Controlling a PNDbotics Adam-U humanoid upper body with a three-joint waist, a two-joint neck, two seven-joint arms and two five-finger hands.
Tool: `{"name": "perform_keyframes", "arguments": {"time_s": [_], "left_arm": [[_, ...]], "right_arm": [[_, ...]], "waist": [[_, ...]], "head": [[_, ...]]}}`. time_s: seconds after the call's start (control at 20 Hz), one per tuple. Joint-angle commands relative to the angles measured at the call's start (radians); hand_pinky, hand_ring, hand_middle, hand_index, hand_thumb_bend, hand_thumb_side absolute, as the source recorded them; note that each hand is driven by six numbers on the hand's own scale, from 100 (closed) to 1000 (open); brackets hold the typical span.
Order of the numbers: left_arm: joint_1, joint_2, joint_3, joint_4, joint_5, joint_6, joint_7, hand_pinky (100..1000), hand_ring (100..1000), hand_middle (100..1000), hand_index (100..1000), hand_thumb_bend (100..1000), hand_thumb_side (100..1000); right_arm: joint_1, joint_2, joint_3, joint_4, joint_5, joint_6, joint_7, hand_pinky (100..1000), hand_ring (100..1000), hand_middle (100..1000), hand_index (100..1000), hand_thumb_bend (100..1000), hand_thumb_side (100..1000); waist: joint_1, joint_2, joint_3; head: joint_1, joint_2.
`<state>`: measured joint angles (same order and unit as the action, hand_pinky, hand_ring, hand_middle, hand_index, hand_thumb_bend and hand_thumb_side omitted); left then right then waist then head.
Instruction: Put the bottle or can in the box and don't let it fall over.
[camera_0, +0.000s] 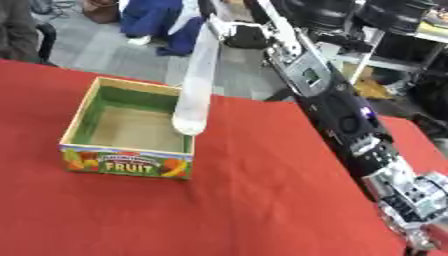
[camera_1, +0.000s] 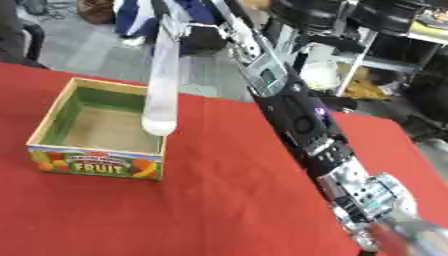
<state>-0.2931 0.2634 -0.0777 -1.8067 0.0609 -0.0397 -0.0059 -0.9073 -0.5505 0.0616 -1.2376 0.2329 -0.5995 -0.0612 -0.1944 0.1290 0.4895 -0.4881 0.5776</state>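
Right hand (camera_0: 229, 31) clamped on top of pale bottle (camera_0: 194, 95), held tilted w/ base over box (camera_0: 87, 102) right wall; placement inside & release outstanding.

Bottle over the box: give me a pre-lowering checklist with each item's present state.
1. Right hand holds the bottle at its top: ok.
2. Bottle's base over the box opening: ok, near its right wall.
3. Bottle upright: not ok, it leans.
4. Base touching the box floor: cannot tell.
5. Box interior free of other items: ok.
6. Box flat on the red table: ok.
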Motion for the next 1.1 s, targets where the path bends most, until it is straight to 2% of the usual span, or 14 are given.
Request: {"name": "perform_keyframes", "arguments": {"time_s": [0.05, 0.15, 0.2, 0.25, 0.3, 0.35, 0.5, 0.7, 0.85, 0.9, 0.95, 1.0, 1.05, 1.1], "left_arm": [[-0.024, 0.013, -0.009, -0.016, 0.005, -0.001, -0.011, 770, 759, 601, 760, 138, 765], [-0.026, 0.012, -0.012, -0.015, 0.007, 0.000, -0.013, 770, 759, 601, 760, 139, 766], [-0.026, 0.013, -0.012, -0.015, 0.007, 0.000, -0.014, 770, 759, 600, 760, 140, 766], [-0.025, 0.013, -0.013, -0.015, 0.007, 0.000, -0.015, 770, 758, 600, 760, 141, 767], [-0.025, 0.013, -0.013, -0.015, 0.006, 0.000, -0.016, 770, 758, 600, 760, 141, 767], [-0.024, 0.013, -0.013, -0.015, 0.005, 0.001, -0.016, 770, 758, 600, 760, 140, 767], [-0.021, 0.013, -0.011, -0.013, 0.002, 0.001, -0.015, 770, 758, 600, 760, 140, 768], [-0.011, 0.014, -0.008, -0.011, -0.004, 0.001, -0.012, 770, 757, 599, 760, 141, 769], [0.006, 0.015, 0.001, -0.008, -0.009, 0.001, -0.005, 770, 757, 599, 759, 141, 772], [0.014, 0.016, 0.006, -0.007, -0.012, 0.001, 0.000, 769, 757, 599, 759, 141, 773], [0.023, 0.017, 0.012, -0.005, -0.016, 0.001, 0.005, 770, 757, 599, 759, 140, 775], [0.032, 0.018, 0.018, -0.002, -0.021, 0.000, 0.011, 770, 757, 599, 759, 139, 776], [0.042, 0.018, 0.025, 0.000, -0.026, 0.000, 0.018, 771, 757, 599, 759, 140, 777], [0.050, 0.017, 0.031, 0.002, -0.031, 0.000, 0.025, 771, 757, 599, 759, 140, 779]], "right_arm": [[-0.026, 0.001, -0.010, 0.018, 0.051, 0.000, -0.049, 501, 530, 532, 331, 100, 375], [-0.025, 0.015, 0.002, 0.031, 0.085, -0.005, -0.042, 545, 614, 617, 424, 100, 430], [-0.025, 0.021, 0.009, 0.034, 0.101, -0.010, -0.028, 589, 705, 719, 546, 100, 460], [-0.024, 0.026, 0.017, 0.034, 0.117, -0.017, -0.006, 630, 775, 794, 668, 100, 443], [-0.023, 0.029, 0.024, 0.033, 0.131, -0.022, 0.020, 699, 877, 901, 836, 100, 406], [-0.022, 0.031, 0.034, 0.031, 0.150, -0.029, 0.058, 766, 964, 988, 943, 100, 305], [-0.018, 0.031, 0.049, 0.013, 0.208, -0.063, 0.195, 833, 1000, 1000, 1000, 100, 218], [0.000, 0.023, 0.056, -0.009, 0.235, -0.095, 0.332, 838, 1000, 1000, 1000, 100, 206], [0.023, -0.002, 0.052, -0.041, 0.159, -0.100, 0.370, 817, 1000, 1000, 995, 100, 222], [0.037, -0.016, 0.050, -0.066, 0.123, -0.098, 0.368, 802, 1000, 1000, 986, 100, 401], [0.056, -0.030, 0.048, -0.098, 0.082, -0.094, 0.361, 784, 1000, 1000, 974, 100, 270], [0.079, -0.045, 0.048, -0.137, 0.035, -0.084, 0.350, 761, 987, 1000, 951, 100, 496], [0.111, -0.060, 0.047, -0.182, -0.025, -0.068, 0.332, 753, 984, 1000, 943, 100, 380], [0.144, -0.073, 0.048, -0.228, -0.085, -0.050, 0.315, 741, 977, 1000, 932, 100, 421]], "waist": [[0.007, -0.008, 0.005], [0.005, -0.004, 0.006], [0.004, -0.003, 0.004], [0.003, -0.001, 0.002], [0.003, 0.000, 0.001], [0.003, 0.001, -0.001], [0.005, 0.002, -0.010], [0.011, 0.003, -0.032], [0.016, 0.003, -0.066], [0.018, 0.002, -0.082], [0.020, 0.001, -0.101], [0.020, 0.000, -0.119], [0.021, -0.001, -0.141], [0.021, -0.002, -0.160]], "head": [[-0.017, -0.016], [-0.020, -0.018], [-0.020, -0.019], [-0.020, -0.020], [-0.019, -0.021], [-0.018, -0.021], [-0.013, -0.022], [-0.002, -0.021], [0.024, -0.020], [0.039, -0.019], [0.057, -0.017], [0.074, -0.017], [0.095, -0.018], [0.114, -0.018]]}}
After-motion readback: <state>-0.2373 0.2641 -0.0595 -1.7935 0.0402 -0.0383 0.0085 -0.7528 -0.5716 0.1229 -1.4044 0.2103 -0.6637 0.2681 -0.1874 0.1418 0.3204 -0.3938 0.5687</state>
